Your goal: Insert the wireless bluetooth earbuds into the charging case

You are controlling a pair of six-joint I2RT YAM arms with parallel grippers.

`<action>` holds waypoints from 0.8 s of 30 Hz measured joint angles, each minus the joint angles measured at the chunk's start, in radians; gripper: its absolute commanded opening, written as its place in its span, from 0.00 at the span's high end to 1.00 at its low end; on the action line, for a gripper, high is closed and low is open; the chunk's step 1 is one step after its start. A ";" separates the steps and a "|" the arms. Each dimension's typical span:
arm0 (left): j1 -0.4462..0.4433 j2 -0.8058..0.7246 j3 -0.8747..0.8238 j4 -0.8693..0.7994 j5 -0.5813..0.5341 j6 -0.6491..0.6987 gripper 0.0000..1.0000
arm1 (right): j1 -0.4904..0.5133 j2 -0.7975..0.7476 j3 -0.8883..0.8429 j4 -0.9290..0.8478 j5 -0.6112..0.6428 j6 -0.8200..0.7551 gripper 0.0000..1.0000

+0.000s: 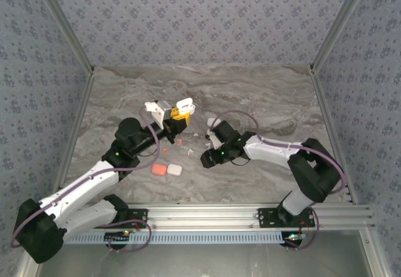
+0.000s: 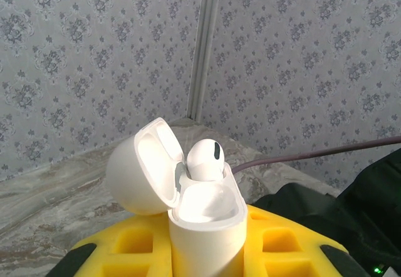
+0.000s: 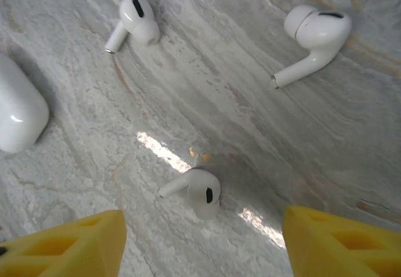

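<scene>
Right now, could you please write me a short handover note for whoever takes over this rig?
Left gripper: shut on the open case, lid swung back.
Right gripper: open, empty, low over the nearest loose earbud on the table.
Done: one seated earbud in the open case.
Left: the slot beside it looks empty. An upper-left earbud, an upper-right earbud and a closed case lie on the table.
</scene>
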 measured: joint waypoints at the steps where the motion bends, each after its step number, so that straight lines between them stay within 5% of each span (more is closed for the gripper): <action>1: 0.000 -0.003 0.000 -0.007 -0.002 0.001 1.00 | 0.001 0.014 0.003 0.002 0.002 0.000 0.37; 24: 0.000 -0.016 0.000 -0.032 -0.019 0.009 1.00 | 0.031 0.113 0.075 0.004 0.017 -0.011 0.67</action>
